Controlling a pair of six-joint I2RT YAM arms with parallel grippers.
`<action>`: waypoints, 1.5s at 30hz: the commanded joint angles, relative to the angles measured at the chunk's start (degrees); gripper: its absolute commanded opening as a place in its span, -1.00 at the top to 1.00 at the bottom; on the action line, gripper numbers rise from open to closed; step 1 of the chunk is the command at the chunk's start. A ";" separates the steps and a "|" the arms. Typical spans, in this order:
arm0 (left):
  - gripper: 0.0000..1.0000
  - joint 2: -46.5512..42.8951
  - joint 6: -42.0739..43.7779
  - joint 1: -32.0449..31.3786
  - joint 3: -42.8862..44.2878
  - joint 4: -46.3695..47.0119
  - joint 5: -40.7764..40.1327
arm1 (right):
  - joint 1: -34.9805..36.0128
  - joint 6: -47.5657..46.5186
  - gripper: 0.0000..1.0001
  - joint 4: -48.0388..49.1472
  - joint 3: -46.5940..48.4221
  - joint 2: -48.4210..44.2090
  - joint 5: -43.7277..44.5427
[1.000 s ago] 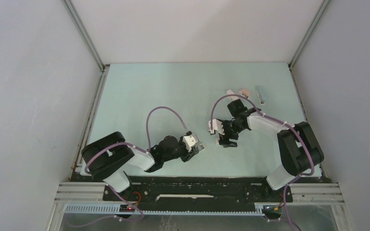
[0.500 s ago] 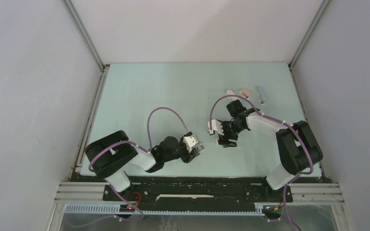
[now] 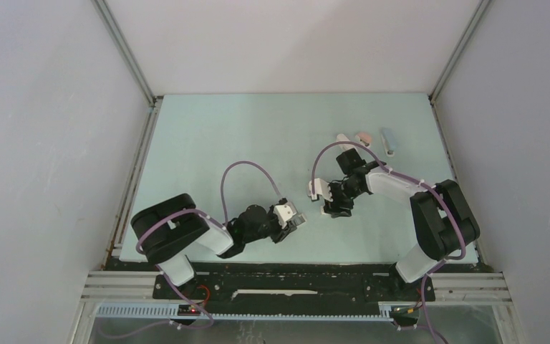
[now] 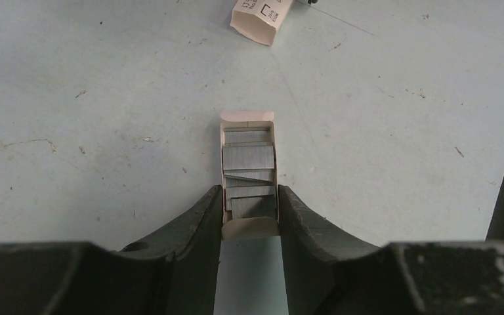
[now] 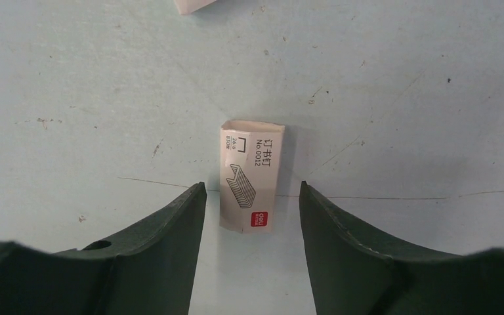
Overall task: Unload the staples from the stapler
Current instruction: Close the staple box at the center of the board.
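An open cardboard tray (image 4: 247, 121) lies on the pale table with grey strips of staples (image 4: 248, 157) in it. My left gripper (image 4: 249, 209) is shut on the tray's near end, one finger pressed against each side wall. An open-ended white staple box (image 5: 252, 174) with a red logo lies flat between the fingers of my right gripper (image 5: 251, 189), which is open with a gap on both sides. In the top view both grippers work low at mid-table, left gripper (image 3: 291, 223) and right gripper (image 3: 335, 206). What look like small staplers, one pink (image 3: 363, 135) and one blue-grey (image 3: 388, 141), lie at the back right.
The white box (image 4: 262, 16) also shows at the top of the left wrist view, just beyond the tray. Grey walls close in the table (image 3: 208, 143) on three sides. A black rail (image 3: 293, 272) runs along the near edge by the arm bases.
The right gripper's jaws have narrowed around the white box. The left arm has shifted slightly right, still gripping the tray.
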 commanded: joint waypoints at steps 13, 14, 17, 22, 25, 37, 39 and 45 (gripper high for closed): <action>0.20 4.01 3.39 -0.22 0.90 5.50 1.74 | 2.90 -2.62 -0.07 -1.62 0.11 0.32 -0.95; 0.19 4.27 3.43 -0.22 1.14 5.88 1.98 | 2.98 -2.70 -0.05 -1.72 0.06 0.26 -1.09; 0.19 4.96 3.44 -0.22 1.36 6.84 2.51 | 3.19 -3.00 -0.02 -2.14 0.11 0.07 -1.42; 0.20 5.83 3.29 -0.22 1.96 7.88 4.12 | 3.59 -3.12 0.03 -2.46 0.05 -0.12 -2.20; 0.20 6.47 2.98 -0.22 2.38 8.34 4.97 | 3.84 -2.78 0.04 -2.24 0.05 -0.34 -2.84; 0.23 9.58 0.90 -0.22 3.78 11.60 6.65 | -1.48 -3.39 -0.28 -4.39 0.04 -1.76 -4.33; 0.23 10.03 0.75 -0.23 4.18 11.72 6.74 | -1.95 -3.94 -0.27 -4.64 0.00 -1.26 -4.00; 0.23 10.76 0.46 -0.30 4.93 12.35 6.68 | -1.31 -4.30 -0.17 -4.28 0.04 0.06 -2.07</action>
